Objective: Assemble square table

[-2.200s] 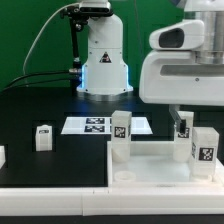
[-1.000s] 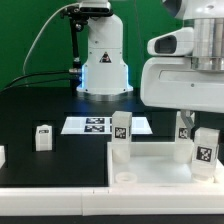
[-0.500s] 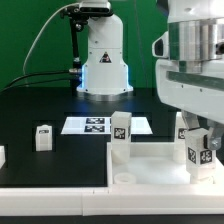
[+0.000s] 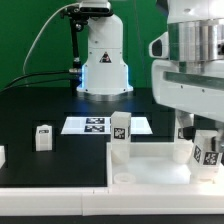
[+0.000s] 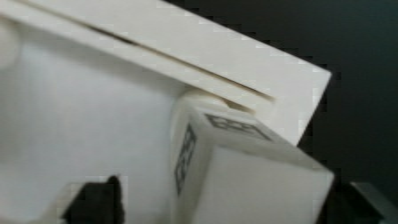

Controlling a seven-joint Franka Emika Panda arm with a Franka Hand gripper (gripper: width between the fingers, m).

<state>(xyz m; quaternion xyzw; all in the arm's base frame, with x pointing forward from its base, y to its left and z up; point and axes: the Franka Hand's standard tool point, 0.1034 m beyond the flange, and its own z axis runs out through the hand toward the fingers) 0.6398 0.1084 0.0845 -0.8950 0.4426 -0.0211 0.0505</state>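
The white square tabletop (image 4: 150, 160) lies at the front on the exterior view's right, with raised corner sockets. A tagged leg (image 4: 120, 135) stands on its far-left corner and another (image 4: 183, 126) stands at the back. A third leg (image 4: 208, 148) stands at the right corner under my gripper (image 4: 205, 138). In the wrist view this leg (image 5: 240, 170) sits between my two dark fingers (image 5: 98, 200), with a gap showing on one side; the gripper (image 5: 231, 205) is open around it. The tabletop's rim (image 5: 196, 60) runs behind it.
A loose leg (image 4: 43, 137) lies on the black surface on the exterior view's left, and another part (image 4: 2, 155) shows at that edge. The marker board (image 4: 95, 125) lies in front of the robot base (image 4: 103, 60). A white rail (image 4: 60, 200) edges the front.
The hand has turned about its axis above the right corner leg and come a little lower. That leg's tag face has shifted round. The other legs have not moved.
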